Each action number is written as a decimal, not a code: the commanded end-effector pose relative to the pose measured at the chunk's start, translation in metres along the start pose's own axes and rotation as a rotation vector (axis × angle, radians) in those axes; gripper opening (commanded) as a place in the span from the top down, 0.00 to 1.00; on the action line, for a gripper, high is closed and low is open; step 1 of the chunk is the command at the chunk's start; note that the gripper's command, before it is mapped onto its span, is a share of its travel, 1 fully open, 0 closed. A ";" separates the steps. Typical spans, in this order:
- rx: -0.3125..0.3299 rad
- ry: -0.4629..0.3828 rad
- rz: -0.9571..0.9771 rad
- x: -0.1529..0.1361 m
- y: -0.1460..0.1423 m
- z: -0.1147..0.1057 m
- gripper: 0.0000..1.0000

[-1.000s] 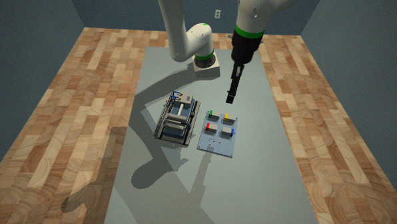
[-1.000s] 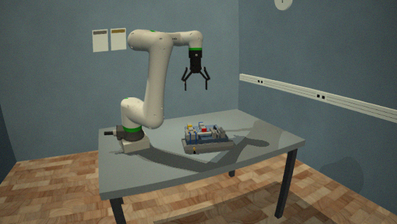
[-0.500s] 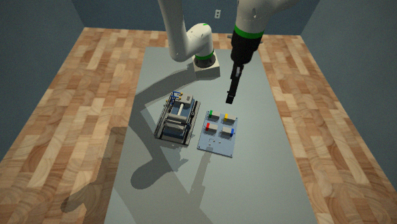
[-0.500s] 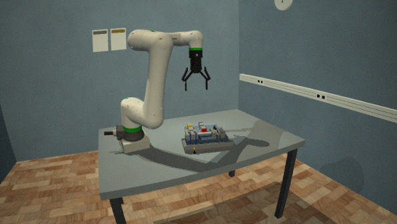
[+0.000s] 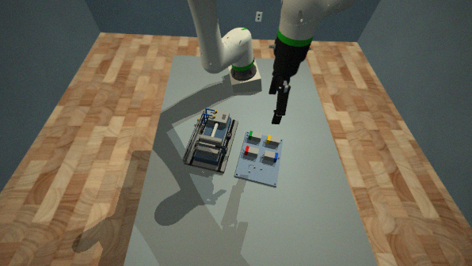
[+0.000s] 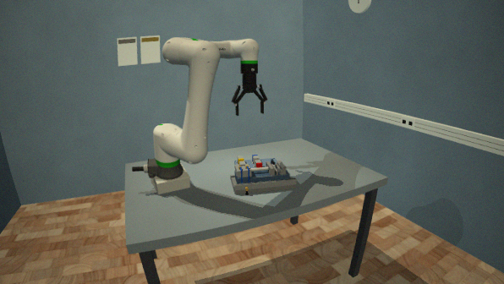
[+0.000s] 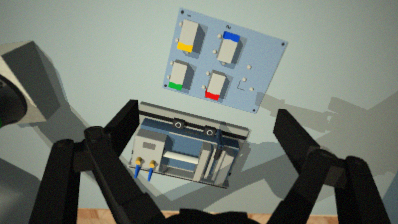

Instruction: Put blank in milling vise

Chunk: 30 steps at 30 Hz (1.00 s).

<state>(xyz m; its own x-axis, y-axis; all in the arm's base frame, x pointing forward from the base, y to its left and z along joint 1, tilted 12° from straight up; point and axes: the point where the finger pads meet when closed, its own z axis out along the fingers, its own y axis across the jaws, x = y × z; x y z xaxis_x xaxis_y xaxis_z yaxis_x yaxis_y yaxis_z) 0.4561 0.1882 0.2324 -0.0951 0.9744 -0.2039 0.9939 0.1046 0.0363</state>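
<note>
Grey table [image 5: 309, 214] [image 6: 199, 220] [image 7: 330, 45], wooden floor around. Pincer [image 5: 276, 104] [image 6: 249, 114] [image 7: 207, 116] wide open, empty, high above. Blue-ended blank [image 5: 270, 156] [image 7: 228, 49] lies beyond pincer from robot base [image 5: 246, 86] [image 6: 172, 184], on plate [image 5: 259, 179] [image 7: 265, 55].

The small marks on the plate [image 7: 270, 62] are unreadable.

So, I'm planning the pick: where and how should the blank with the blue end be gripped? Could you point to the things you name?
Probably from straight above, jaws across the two long sides of the blank with the blue end [image 5: 270, 155] [image 6: 255, 159] [image 7: 228, 51], near mid-length: it lies flat, longer than wide. Two pins [image 7: 215, 51] flank one long side, so that finger should go between them.
</note>
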 end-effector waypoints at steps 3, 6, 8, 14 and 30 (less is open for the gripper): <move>-0.001 0.001 -0.001 0.000 0.000 -0.001 0.00; -0.001 0.001 -0.008 0.000 0.000 -0.001 0.00; -0.001 0.001 -0.013 0.000 0.000 -0.001 0.00; 0.000 0.001 -0.027 0.000 0.000 -0.001 0.00; 0.000 0.001 0.188 0.002 -0.001 -0.001 0.00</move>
<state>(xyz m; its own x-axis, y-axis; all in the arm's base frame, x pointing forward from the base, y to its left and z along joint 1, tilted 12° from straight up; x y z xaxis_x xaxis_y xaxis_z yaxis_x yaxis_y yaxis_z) 0.4551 0.1894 0.2322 0.0484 0.9796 -0.1951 0.9973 -0.0367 0.0633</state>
